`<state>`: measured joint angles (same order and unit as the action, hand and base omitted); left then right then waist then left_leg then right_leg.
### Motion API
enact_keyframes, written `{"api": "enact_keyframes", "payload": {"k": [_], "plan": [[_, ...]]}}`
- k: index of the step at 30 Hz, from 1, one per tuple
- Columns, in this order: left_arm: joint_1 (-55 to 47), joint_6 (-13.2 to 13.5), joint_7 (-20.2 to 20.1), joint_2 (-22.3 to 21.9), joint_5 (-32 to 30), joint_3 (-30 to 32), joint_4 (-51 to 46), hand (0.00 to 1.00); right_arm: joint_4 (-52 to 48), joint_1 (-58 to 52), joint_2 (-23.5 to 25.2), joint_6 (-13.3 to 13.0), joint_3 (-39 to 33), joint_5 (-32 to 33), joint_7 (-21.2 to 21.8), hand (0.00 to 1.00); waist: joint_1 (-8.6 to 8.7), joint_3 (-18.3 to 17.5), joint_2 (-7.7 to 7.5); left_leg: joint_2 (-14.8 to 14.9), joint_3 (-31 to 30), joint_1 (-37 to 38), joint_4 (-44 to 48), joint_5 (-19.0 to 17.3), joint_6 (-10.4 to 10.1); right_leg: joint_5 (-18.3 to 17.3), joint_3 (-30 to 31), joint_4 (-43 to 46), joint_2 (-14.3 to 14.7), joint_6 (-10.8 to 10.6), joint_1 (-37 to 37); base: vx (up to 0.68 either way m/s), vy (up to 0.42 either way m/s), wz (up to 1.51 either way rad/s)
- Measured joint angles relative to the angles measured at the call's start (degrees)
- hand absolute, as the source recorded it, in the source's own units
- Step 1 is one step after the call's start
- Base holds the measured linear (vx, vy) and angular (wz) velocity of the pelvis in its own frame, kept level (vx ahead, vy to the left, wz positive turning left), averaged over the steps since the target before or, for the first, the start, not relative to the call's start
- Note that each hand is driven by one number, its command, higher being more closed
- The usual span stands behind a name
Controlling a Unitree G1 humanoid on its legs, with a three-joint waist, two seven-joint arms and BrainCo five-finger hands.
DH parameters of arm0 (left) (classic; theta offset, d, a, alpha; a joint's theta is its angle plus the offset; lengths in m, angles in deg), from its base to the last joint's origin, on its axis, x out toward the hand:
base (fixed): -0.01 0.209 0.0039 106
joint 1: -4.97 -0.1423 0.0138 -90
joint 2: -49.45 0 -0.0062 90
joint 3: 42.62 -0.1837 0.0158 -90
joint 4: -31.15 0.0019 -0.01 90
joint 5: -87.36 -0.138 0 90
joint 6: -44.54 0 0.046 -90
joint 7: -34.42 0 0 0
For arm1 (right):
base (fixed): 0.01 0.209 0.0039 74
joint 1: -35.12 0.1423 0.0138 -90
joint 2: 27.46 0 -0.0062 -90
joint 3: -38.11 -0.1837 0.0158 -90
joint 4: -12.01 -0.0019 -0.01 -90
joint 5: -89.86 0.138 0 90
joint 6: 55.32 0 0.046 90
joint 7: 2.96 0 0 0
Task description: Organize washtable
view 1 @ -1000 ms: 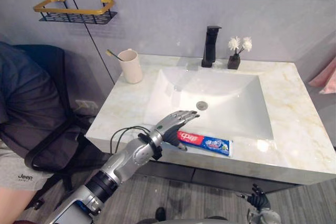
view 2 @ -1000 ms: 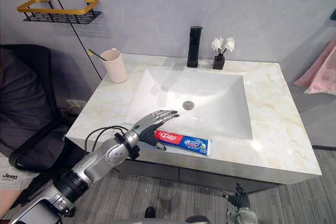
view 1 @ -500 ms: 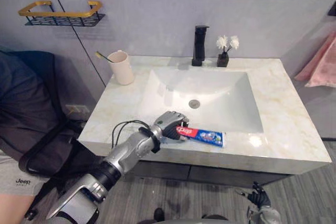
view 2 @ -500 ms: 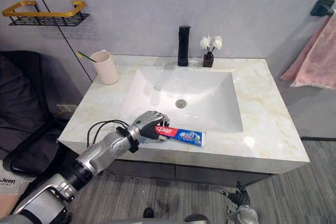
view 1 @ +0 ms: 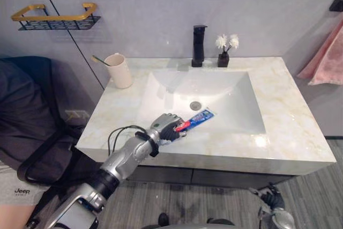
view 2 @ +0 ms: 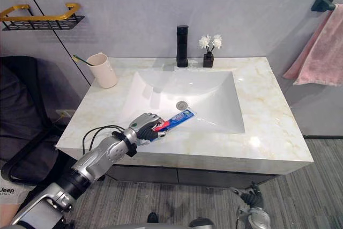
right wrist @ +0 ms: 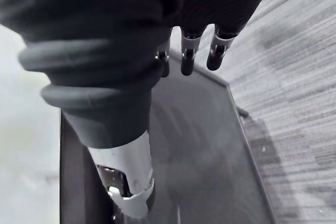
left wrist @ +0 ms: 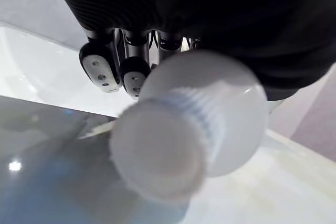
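Left eye view: a pale marble bench (view 1: pixel 300 132) stands against a grey wall, with a white sink (view 1: pixel 230 97) sunk into it. A black tap (view 1: pixel 199 45) and a small dark vase (view 1: pixel 224 53) of white flowers stand at the back. A pinkish cup (view 1: pixel 119 71) holding a toothbrush (view 1: pixel 98 59) stands at the left rear corner, under a gold-rimmed wall rack (view 1: pixel 53 17). The left hand (view 1: pixel 163 128) is curled round the red end of the toothpaste tube (view 1: pixel 197 119) at the sink's front rim. A seated person (view 1: pixel 21 132) is at the left.

Right eye view: a pink towel (view 2: pixel 316 52) hangs on the right wall, and the right hand (view 2: pixel 249 199) hangs low before the bench.

Left wrist view: fingers (left wrist: pixel 98 69) wrap the tube, whose white cap (left wrist: pixel 157 150) faces the camera.

Right wrist view: the right hand's fingers (right wrist: pixel 189 61) hang loose and empty over grey floor (right wrist: pixel 294 77).

Half a second ago the tube lay flat along the front edge; now its blue end is raised, angled toward the drain.
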<state>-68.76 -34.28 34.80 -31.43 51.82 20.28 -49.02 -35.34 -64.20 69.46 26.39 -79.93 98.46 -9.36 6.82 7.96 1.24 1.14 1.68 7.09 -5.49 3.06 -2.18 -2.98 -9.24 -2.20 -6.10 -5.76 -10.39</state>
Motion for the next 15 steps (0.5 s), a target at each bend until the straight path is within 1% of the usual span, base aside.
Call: {"api": "enact_keyframes", "payload": {"k": [1, 3, 5, 7, 8, 10, 11, 13, 14, 15], "plan": [[-1.2, -0.3, 0.4, -0.7, 1.2, 2.2, -2.4, 1.0, -2.2, -0.2, 0.0, 0.1, -4.5, 0.5, -1.1, 0.0, 0.03, 0.0, -0.02, 0.0, 0.2, -0.2, 0.0, -0.2, -0.2, 0.1, 0.4, 0.0, 0.0, 0.0, 0.3, -0.03, 0.005, -0.19], [-1.7, -0.7, 1.5, -2.6, 3.5, 5.1, -6.4, 1.0, -7.3, -0.7, -0.2, 0.1, -13.5, 2.0, -3.7, 0.0, -0.02, 0.0, -0.26, 0.0, 0.8, -0.3, 0.0, -0.1, -0.1, 0.3, 1.2, 0.1, 0.0, 0.0, 0.8, -0.02, 0.005, -0.16], [-1.7, -0.7, 2.5, -3.6, 5.1, 6.7, -9.2, 1.0, -12.3, -0.5, -0.5, 0.1, -18.6, 3.4, -5.2, 0.0, 0.02, 0.0, -0.5, 0.2, 1.5, -0.3, 0.0, -0.1, 0.0, 0.4, 1.7, 0.1, 0.1, 0.0, 1.1, -0.01, -0.001, -0.17], [-1.7, -0.7, 3.0, -4.7, 6.4, 7.7, -11.7, 1.0, -19.2, -0.2, -0.7, 0.1, -21.6, 5.2, -6.5, 0.0, 0.15, 0.0, -0.74, 0.3, 2.0, -0.4, 0.0, -0.2, -0.1, 0.5, 2.5, 0.2, 0.3, 0.0, 1.7, -0.02, -0.006, -0.2], [-1.8, -0.7, 3.1, -5.0, 6.6, 7.8, -12.2, 1.0, -21.3, -0.2, -0.9, 0.1, -22.0, 5.6, -6.9, 0.0, 0.16, 0.0, -0.76, 0.4, 2.2, -0.4, 0.0, -0.2, -0.1, 0.6, 2.7, 0.2, 0.4, 0.0, 1.7, -0.01, -0.013, -0.19], [-1.8, -0.7, 3.3, -6.1, 7.8, 8.5, -13.0, 1.0, -31.7, 0.3, -1.5, -0.2, -22.1, 6.8, -7.9, 0.0, 0.23, -0.1, -0.85, 0.7, 2.9, -0.3, 0.0, -0.2, 0.0, 0.8, 3.2, 0.3, 0.9, -0.1, 1.8, -0.02, -0.028, -0.14], [-1.9, -0.7, 3.4, -7.0, 8.0, 9.5, -13.4, 1.0, -37.0, 1.6, -2.8, -0.9, -21.3, 7.5, -8.5, 0.0, 0.24, -0.1, -0.89, 0.8, 3.0, -0.3, 0.0, -0.2, 0.0, 0.8, 3.4, 0.5, 1.1, -0.1, 2.1, -0.03, -0.029, -0.1], [-2.3, -0.7, 3.4, -7.1, 8.5, 11.0, -14.5, 1.0, -42.1, 4.4, -4.9, -3.0, -18.8, 9.6, -8.4, 0.0, 0.16, -0.1, -0.94, 0.9, 3.2, -0.3, 0.0, -0.2, 0.0, 0.8, 3.8, 0.9, 1.2, -0.1, 2.6, -0.04, -0.012, -0.1], [-2.8, -0.7, 3.5, -7.2, 9.1, 12.2, -15.2, 1.0, -45.9, 6.8, -7.0, -5.1, -14.9, 12.0, -7.7, 0.0, 0.07, -0.1, -0.93, 0.9, 3.4, -0.3, 0.0, -0.2, 0.0, 0.9, 4.1, 1.0, 1.3, -0.1, 2.7, -0.03, -0.004, -0.08], [-2.9, -0.7, 3.5, -7.1, 9.5, 12.4, -15.3, 1.0, -47.2, 7.7, -7.9, -6.0, -13.4, 13.2, -7.0, 0.0, -0.03, -0.1, -0.94, 0.9, 3.4, -0.3, 0.0, -0.2, 0.0, 0.9, 4.2, 1.0, 1.3, -0.1, 2.7, -0.04, -0.003, -0.06]]}}
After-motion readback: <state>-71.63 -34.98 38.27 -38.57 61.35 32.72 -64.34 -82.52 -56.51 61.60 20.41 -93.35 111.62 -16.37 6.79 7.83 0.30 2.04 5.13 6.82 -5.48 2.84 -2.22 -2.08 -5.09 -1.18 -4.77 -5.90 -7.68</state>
